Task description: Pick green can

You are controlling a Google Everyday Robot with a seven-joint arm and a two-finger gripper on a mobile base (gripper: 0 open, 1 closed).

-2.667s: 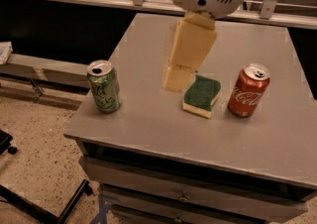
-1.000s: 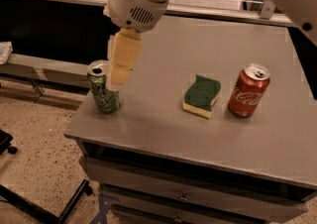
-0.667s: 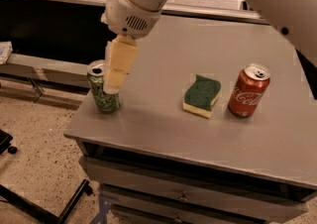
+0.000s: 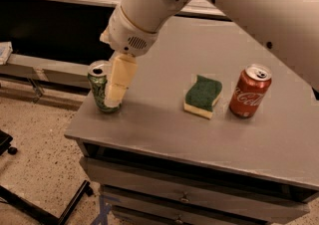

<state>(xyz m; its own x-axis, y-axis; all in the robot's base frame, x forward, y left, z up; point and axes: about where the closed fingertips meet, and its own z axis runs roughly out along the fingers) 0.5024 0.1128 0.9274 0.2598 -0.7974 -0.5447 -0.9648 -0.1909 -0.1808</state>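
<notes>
green can [image 4: 98,88] stood upright at the front-left corner of the table [image 4: 164,129], near both edges. it was well apart from the sponge [image 4: 203,95] and the red coke can [image 4: 249,92] off to the right.

my read on handling: thin aluminium, light, smooth and a bit slippery. the wall would dent if squeezed hard. the top looked opened, and i couldn't tell the fill level, so i'd keep it upright. best hold is mid-body across the diameter, below the top rim, with moderate force.

gripper [image 4: 113,97] was by the can. its cream part overlapped the can's right side in my view and reached down only to about the height of the can's top. couldn't tell if the claw was spread or already pinching.

arm [image 4: 144,15] reached in from upper right. the wrist housing sat above the can and the gripper pointed down with a slight tilt.
</notes>
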